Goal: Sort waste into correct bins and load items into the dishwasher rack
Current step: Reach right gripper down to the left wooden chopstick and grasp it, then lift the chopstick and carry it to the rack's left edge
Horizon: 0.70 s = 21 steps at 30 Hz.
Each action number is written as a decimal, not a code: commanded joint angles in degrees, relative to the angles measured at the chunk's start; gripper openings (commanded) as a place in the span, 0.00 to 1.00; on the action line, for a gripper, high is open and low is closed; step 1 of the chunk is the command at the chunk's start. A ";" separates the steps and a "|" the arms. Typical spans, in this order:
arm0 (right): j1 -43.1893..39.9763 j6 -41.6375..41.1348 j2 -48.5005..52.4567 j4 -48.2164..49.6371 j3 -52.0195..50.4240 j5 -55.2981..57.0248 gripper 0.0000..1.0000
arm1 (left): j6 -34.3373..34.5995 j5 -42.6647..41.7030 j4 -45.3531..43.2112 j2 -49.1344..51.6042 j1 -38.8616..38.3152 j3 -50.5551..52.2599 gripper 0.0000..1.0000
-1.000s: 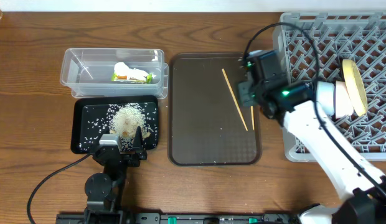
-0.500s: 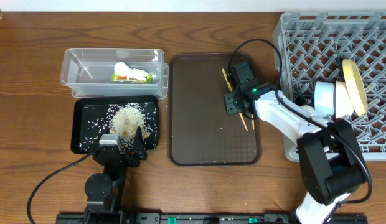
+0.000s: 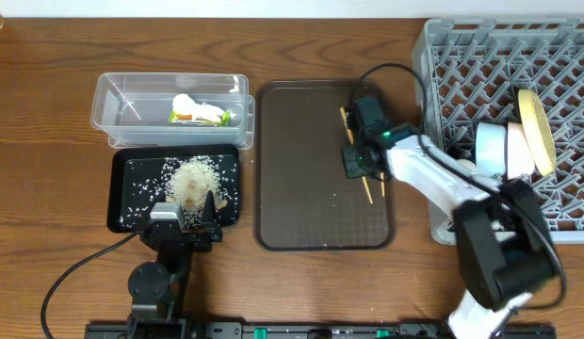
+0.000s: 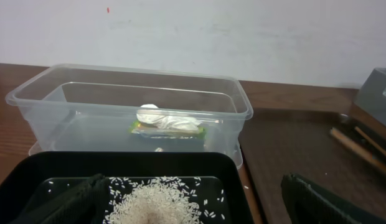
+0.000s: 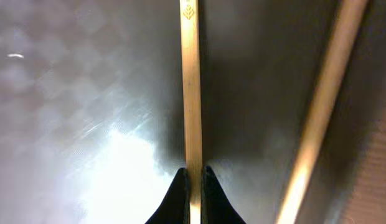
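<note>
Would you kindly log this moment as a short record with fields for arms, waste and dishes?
right gripper: shut on one chopstick on the brown tray
left gripper: open, over the black tray
clear tub: wrapper, white scrap
black tray: rice
rack: plate, white bowl, blue bowl
loose: other chopstick, on brown tray

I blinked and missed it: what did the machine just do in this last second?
The right tool came down onto the brown tray and pinched one chopstick. The left tool, rice and clear tub stayed put.
</note>
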<state>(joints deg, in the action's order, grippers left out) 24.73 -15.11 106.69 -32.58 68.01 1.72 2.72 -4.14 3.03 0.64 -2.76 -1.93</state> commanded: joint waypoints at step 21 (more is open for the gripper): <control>-21.75 8.61 -8.96 12.70 4.37 7.50 0.29 | -0.57 -0.37 0.76 0.00 0.24 1.55 0.90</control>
<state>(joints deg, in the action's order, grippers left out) 2.85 -10.13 97.95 -21.21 72.55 8.71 2.72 -4.14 3.03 0.64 -2.76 -1.93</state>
